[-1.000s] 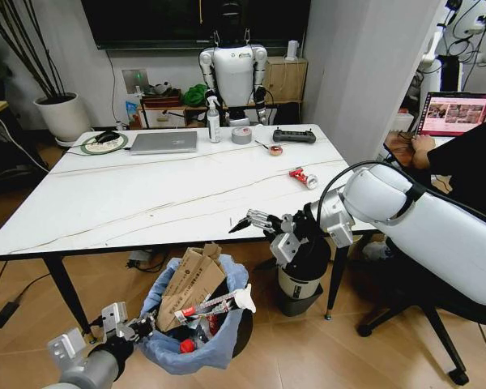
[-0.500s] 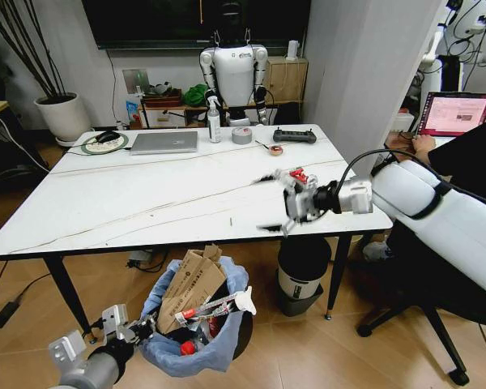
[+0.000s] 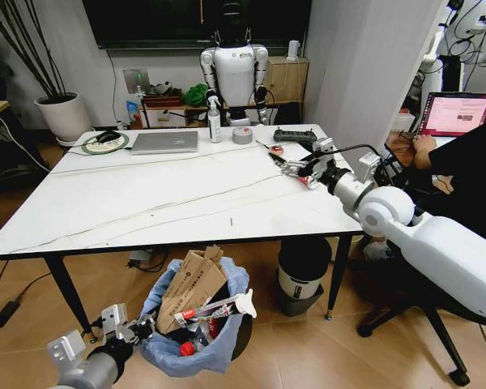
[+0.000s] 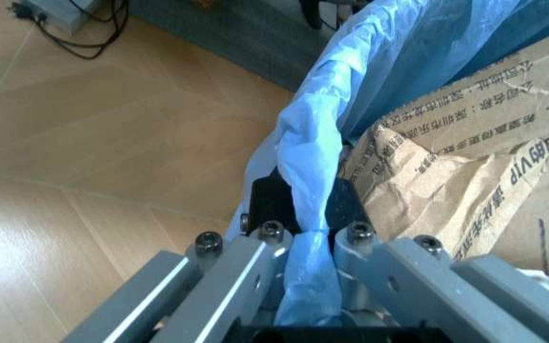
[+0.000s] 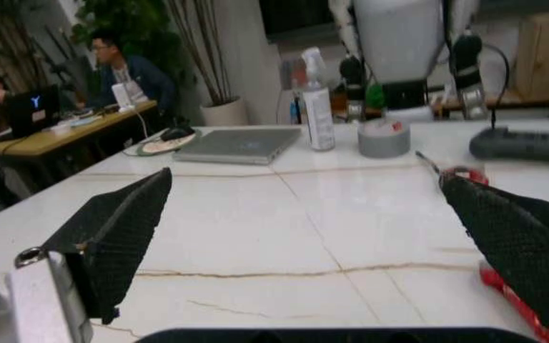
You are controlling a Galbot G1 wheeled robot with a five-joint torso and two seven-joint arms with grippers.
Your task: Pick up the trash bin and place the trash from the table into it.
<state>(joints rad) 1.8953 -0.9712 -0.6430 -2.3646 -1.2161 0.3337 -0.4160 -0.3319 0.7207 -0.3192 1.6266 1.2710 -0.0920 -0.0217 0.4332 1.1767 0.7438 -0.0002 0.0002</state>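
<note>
left gripper (image 4: 308, 236) clamping trash bin (image 4: 303, 164) liner

Bare table (image 3: 162, 203) before the spread right gripper (image 3: 296, 164); tape roll (image 3: 241, 135) beyond.

Blue-lined trash bin (image 3: 196, 324) full under white table (image 3: 146, 203), red packet (image 3: 302, 177) on top

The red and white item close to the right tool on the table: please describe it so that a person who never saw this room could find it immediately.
Start at the white table and go to its right side, just before the black remote. There the open right tool hovers, and the red-white crushed drink can lies just beside it. It is the only bright red and white piece there; the nearby small round item is flatter and darker.
</note>
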